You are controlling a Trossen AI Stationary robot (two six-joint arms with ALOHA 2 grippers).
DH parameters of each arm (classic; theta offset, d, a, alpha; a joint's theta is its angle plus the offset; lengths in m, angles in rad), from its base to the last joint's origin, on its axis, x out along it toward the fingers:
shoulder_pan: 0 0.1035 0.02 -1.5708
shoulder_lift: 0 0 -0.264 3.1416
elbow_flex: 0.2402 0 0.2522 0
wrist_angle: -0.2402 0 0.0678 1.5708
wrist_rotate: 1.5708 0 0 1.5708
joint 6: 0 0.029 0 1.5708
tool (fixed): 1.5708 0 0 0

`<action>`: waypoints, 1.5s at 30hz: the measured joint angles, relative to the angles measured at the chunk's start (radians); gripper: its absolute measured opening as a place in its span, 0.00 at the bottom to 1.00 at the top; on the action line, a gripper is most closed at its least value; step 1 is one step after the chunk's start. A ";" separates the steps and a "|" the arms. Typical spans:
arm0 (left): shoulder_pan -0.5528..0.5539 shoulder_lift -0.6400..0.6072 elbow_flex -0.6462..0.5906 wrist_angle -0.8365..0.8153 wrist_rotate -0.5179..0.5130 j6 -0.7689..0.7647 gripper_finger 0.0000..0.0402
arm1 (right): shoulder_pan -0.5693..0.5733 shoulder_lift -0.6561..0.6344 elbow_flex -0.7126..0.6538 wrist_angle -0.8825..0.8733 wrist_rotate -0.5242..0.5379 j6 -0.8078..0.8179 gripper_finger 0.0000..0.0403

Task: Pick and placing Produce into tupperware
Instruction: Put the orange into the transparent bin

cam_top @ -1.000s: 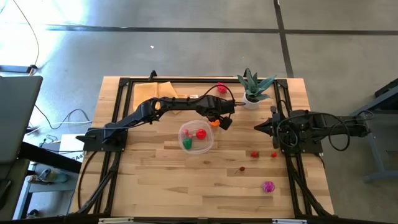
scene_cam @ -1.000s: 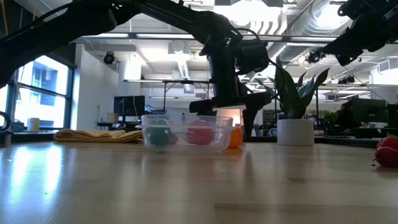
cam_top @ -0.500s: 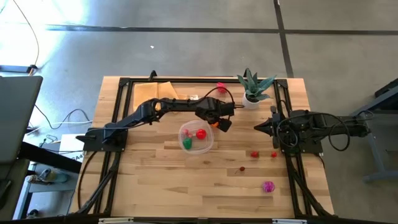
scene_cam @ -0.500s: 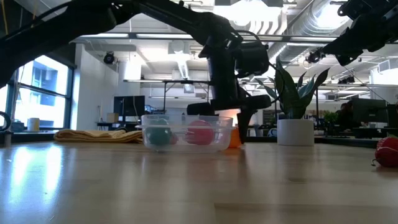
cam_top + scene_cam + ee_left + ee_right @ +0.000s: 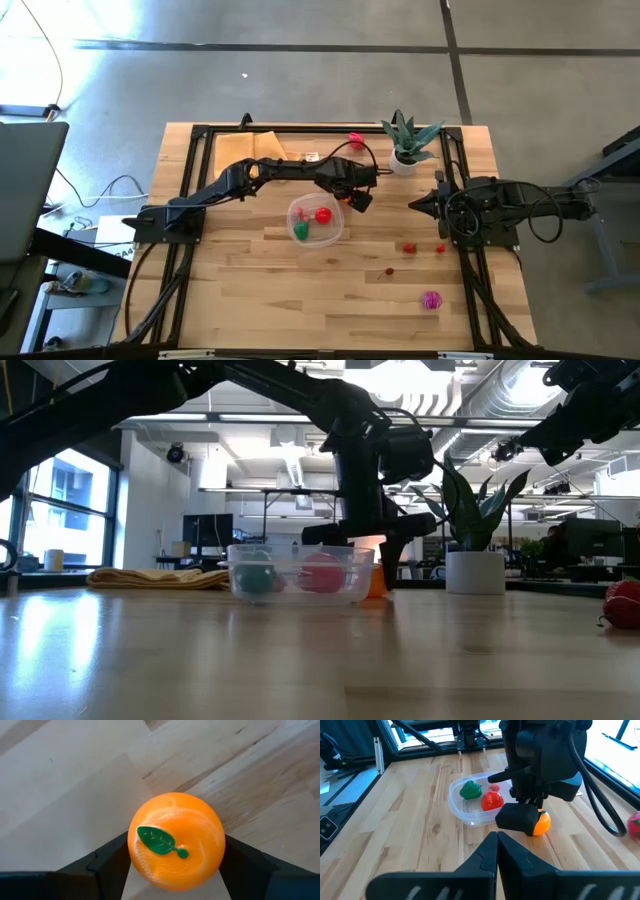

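An orange toy fruit [image 5: 175, 840] with a green leaf sits on the table just right of the tupperware [image 5: 335, 238], and my left gripper [image 5: 352, 199] is shut on it. In the low view the orange fruit [image 5: 376, 582] shows behind the clear tupperware [image 5: 300, 592]. The tupperware holds a red tomato [image 5: 323, 214] and a green pepper [image 5: 301, 230]. My right gripper [image 5: 412, 204] waits shut at the table's right, well off the produce. My left gripper pinches the orange fruit by two opposite sides [image 5: 134, 851], one dark finger [image 5: 107, 862] on each flank. The fingers come steeply from above, pointing down. The fruit's underside [image 5: 540, 831] rests on the table beside the tupperware, leaf side up.
Two small red pieces [image 5: 409, 247] [image 5: 440, 248], a small dark one [image 5: 390, 270] and a magenta one [image 5: 431, 299] lie at the near right. A red piece [image 5: 355, 139], a potted plant [image 5: 408, 140] and a tan cloth [image 5: 262, 145] stand along the far edge.
My left gripper's fingers have drawn together from a wide spread onto the orange fruit and taken hold of it. The arm itself has kept its place, and the fruit still sits on the table.
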 joint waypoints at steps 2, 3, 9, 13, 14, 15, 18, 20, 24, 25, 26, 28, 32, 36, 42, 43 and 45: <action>0.000 0.000 0.000 0.002 -0.007 0.003 0.66 | 0.000 0.000 0.000 0.000 0.000 0.000 0.00; 0.000 0.000 0.000 0.002 -0.010 0.003 0.66 | 0.000 0.000 0.000 0.000 0.000 0.000 0.00; 0.000 0.000 0.000 0.004 -0.009 0.002 0.60 | 0.000 0.000 0.000 0.000 0.000 0.000 0.00; 0.000 0.000 0.000 0.021 -0.008 0.011 0.61 | 0.000 0.000 0.000 0.000 0.000 0.000 0.00; 0.000 0.000 0.000 0.026 -0.007 0.014 0.63 | 0.000 0.000 0.000 0.000 0.000 0.000 0.00; 0.000 0.000 0.000 0.026 -0.007 0.018 0.65 | 0.000 0.000 0.000 0.000 0.000 0.000 0.00; 0.000 0.001 0.000 0.030 -0.006 0.029 0.72 | 0.000 0.000 0.000 0.000 0.000 0.000 0.00; 0.000 0.001 0.000 0.032 -0.008 0.030 0.76 | 0.000 0.000 0.000 0.000 0.000 0.000 0.00; 0.000 0.001 0.000 0.040 -0.010 0.037 0.80 | 0.000 0.000 0.000 0.000 0.000 0.000 0.00; 0.000 0.001 0.000 0.040 -0.015 0.037 0.81 | 0.000 0.000 0.000 0.000 0.000 0.000 0.00; 0.000 0.001 0.000 0.040 -0.022 0.037 0.81 | 0.000 0.000 0.000 0.000 0.000 0.000 0.00; 0.000 0.001 0.000 0.040 -0.026 0.036 0.80 | 0.000 0.000 0.000 0.000 0.000 0.000 0.00; 0.000 0.001 0.000 0.040 -0.028 0.034 0.77 | 0.000 0.000 0.000 0.000 0.000 0.000 0.00; 0.000 0.001 0.000 0.040 -0.028 0.029 0.70 | 0.000 0.000 0.000 0.000 0.000 0.000 0.00; 0.000 0.001 0.000 0.039 -0.028 0.024 0.61 | 0.000 0.000 0.000 0.000 0.000 0.000 0.00; 0.000 0.001 0.000 0.038 -0.028 0.020 0.60 | 0.000 0.000 0.000 0.000 0.000 0.000 0.00; 0.000 0.001 0.000 0.037 -0.029 0.017 0.59 | 0.000 0.000 0.000 0.000 0.000 0.000 0.00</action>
